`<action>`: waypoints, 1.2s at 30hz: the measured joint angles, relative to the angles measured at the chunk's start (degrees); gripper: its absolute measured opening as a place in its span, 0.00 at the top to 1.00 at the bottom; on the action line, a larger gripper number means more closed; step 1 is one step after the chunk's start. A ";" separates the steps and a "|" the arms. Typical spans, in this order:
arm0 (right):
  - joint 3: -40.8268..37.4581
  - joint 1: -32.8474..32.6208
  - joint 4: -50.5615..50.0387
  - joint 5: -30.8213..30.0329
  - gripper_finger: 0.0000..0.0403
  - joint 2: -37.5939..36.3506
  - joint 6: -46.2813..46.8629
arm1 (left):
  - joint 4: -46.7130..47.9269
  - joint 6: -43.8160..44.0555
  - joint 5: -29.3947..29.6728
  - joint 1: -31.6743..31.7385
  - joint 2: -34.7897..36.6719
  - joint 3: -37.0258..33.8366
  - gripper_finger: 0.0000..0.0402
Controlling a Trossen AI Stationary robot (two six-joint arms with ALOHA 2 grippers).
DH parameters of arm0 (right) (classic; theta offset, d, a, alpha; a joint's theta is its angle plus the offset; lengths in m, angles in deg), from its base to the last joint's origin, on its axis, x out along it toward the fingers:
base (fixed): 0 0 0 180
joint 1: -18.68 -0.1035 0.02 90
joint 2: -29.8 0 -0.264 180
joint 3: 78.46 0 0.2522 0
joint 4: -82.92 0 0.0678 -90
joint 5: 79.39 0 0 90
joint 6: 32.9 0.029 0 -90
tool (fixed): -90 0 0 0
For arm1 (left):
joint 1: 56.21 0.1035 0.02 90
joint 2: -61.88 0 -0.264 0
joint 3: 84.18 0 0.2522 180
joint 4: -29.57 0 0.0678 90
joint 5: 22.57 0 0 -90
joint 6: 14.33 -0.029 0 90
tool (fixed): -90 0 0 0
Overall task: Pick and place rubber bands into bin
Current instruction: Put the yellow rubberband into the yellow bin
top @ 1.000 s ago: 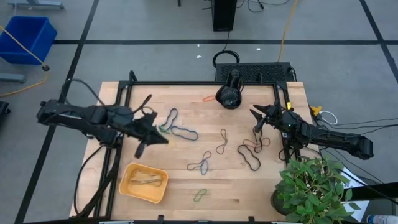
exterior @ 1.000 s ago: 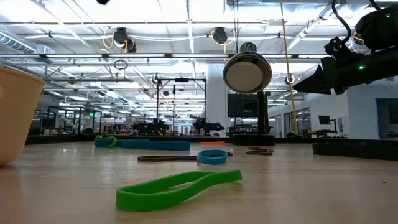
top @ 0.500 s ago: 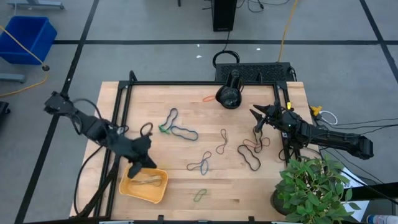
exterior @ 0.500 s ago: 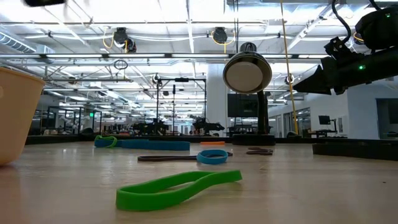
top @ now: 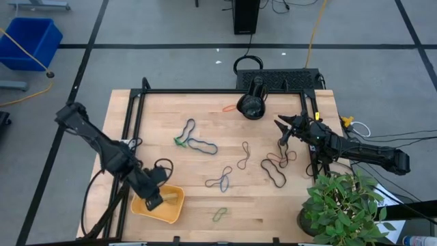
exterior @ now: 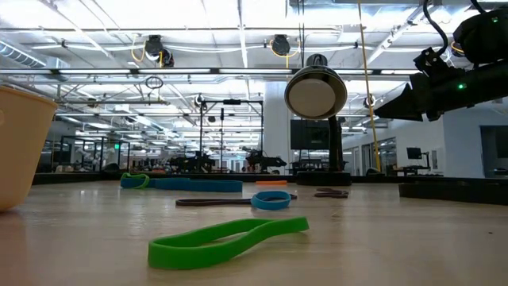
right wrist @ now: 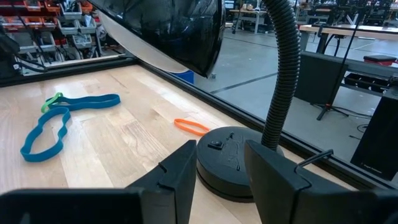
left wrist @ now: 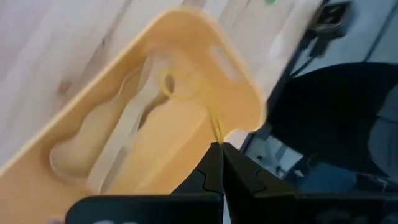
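The orange-yellow bin [top: 158, 205] sits near the table's front left corner. My left gripper [top: 154, 198] is over it, shut on a thin yellow rubber band [left wrist: 186, 99]. In the left wrist view the bin [left wrist: 205, 68] holds a few pale bands [left wrist: 99, 158]. Several more rubber bands lie loose on the wood: a blue and green one [top: 194, 142], a brown one [top: 244, 156], a dark one [top: 220, 181] and a green one [top: 219, 215]. My right gripper [top: 281, 127] waits open at the right, above the table, with nothing between its fingers [right wrist: 180, 174]. My left gripper pinches one end of the thin yellow band [left wrist: 216, 137] between its two shut fingertips. The fingers slant down from the table's far left. The band runs away from the tips over the inside of the bin. Whether its loop end [left wrist: 169, 82] touches the bin floor, I cannot tell.
A black desk lamp [top: 252, 104] stands at the back middle, with an orange band [top: 229, 108] beside it. A potted plant [top: 345, 205] fills the front right corner. Red and black bands [top: 276, 167] lie below my right gripper. A black frame rail [top: 133, 113] runs along the table's left side.
My left gripper has swung from the left middle of the table toward the near edge and down, ending over the bin. It has rolled about its own line and tipped downward on the way, staying shut.
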 joint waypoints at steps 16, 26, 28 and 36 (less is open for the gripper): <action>-0.01 0.01 0.02 0.01 0.68 0.00 0.09 | 7.00 -2.90 -1.21 0.08 -13.66 0.00 0.97; -0.01 0.01 -0.11 0.03 0.68 0.00 0.09 | 6.97 -6.37 -0.70 1.09 -18.67 0.00 0.99; 0.00 0.01 -0.11 0.03 0.68 0.00 0.09 | 6.82 -7.23 -0.92 1.36 -18.57 0.00 0.99; 0.00 0.00 -0.13 0.03 0.68 0.00 0.10 | 6.53 -7.50 -1.25 1.66 -18.58 0.00 0.86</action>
